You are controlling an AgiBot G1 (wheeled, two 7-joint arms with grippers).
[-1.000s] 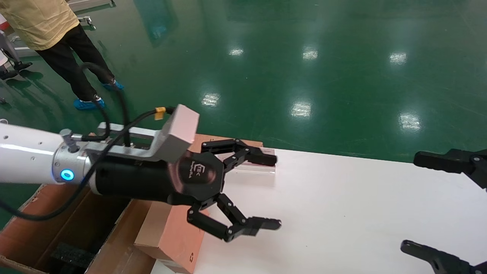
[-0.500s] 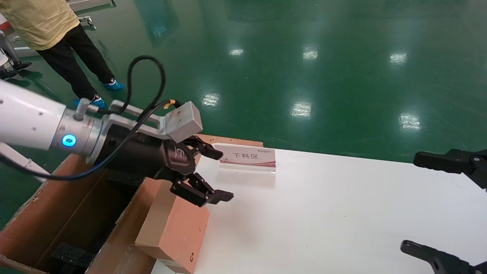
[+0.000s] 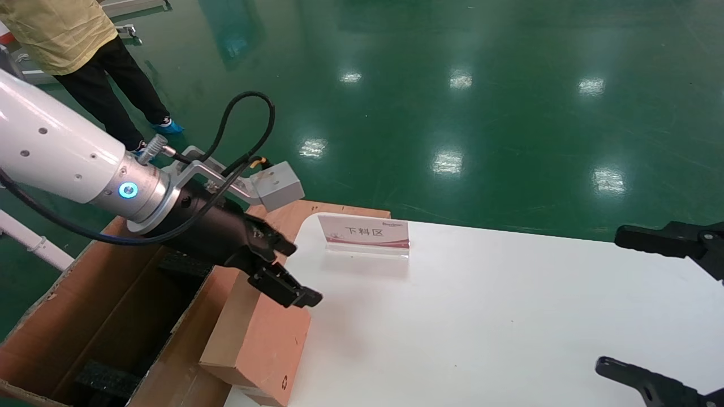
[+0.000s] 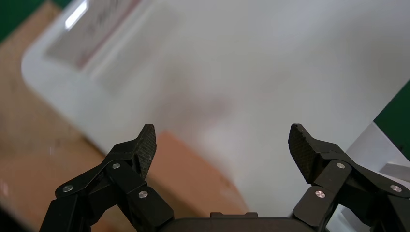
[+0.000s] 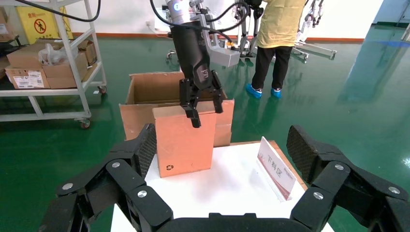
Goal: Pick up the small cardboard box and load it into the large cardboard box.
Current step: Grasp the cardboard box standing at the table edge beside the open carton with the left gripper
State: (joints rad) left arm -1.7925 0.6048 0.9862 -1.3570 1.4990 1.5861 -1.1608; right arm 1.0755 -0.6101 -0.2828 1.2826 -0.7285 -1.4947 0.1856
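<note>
The small cardboard box (image 3: 257, 339) stands upright at the left edge of the white table (image 3: 481, 316), with its recycling mark low on the broad face. It also shows in the right wrist view (image 5: 183, 140) and, blurred, in the left wrist view (image 4: 193, 179). My left gripper (image 3: 300, 272) is open and hangs over the box's top edge, its fingers not yet astride the box, as the right wrist view (image 5: 200, 104) shows. The large cardboard box (image 3: 85, 316) stands open on the floor just left of the table. My right gripper (image 3: 610, 298) is open and parked at the right.
A slanted sign card (image 3: 365, 232) stands at the table's far left corner. A person in a yellow top (image 3: 73, 45) stands on the green floor beyond the large box. A shelf cart with cartons (image 5: 48, 63) stands farther off.
My left gripper has moved back to the left and down, from over the table near the sign to over the small box's top edge, with its wrist tilted down. The right arm has not moved.
</note>
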